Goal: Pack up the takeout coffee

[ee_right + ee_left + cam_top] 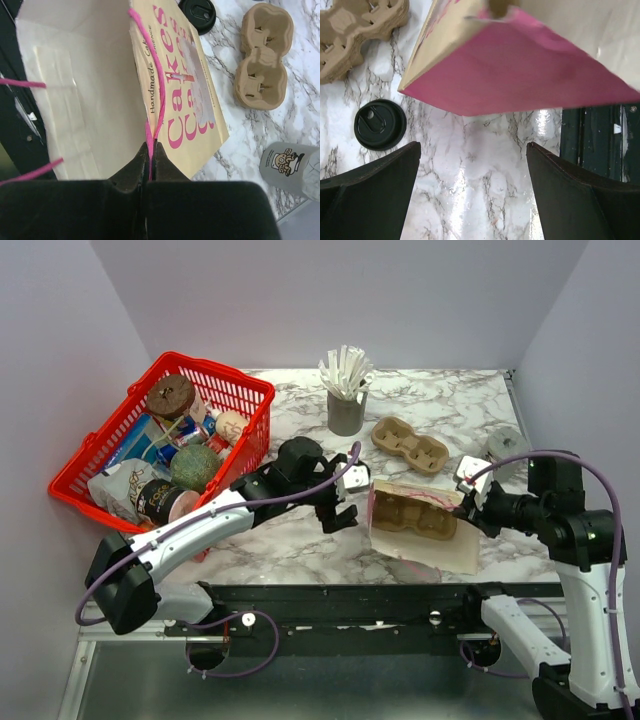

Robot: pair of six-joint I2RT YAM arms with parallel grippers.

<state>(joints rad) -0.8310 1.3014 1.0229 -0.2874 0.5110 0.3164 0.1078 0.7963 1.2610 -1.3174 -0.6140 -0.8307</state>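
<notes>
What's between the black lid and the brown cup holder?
Nothing, just bare marble table between the black lid and the brown cup holder. The left wrist view shows that gap.

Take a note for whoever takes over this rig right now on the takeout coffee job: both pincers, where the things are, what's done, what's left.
Left pincer: open, empty, over the table beside the bag.
Right pincer: shut on the paper bag at its pink handle, holding the mouth open.
Black lid: flat on the table near the bag, not on a cup.
Paper cup: on the table behind the right pincer.
Carrier: on the table behind the bag, both wells empty.
Done: bag held open.
Left: there's another carrier inside the bag. Lid the cup and bag it.
</notes>
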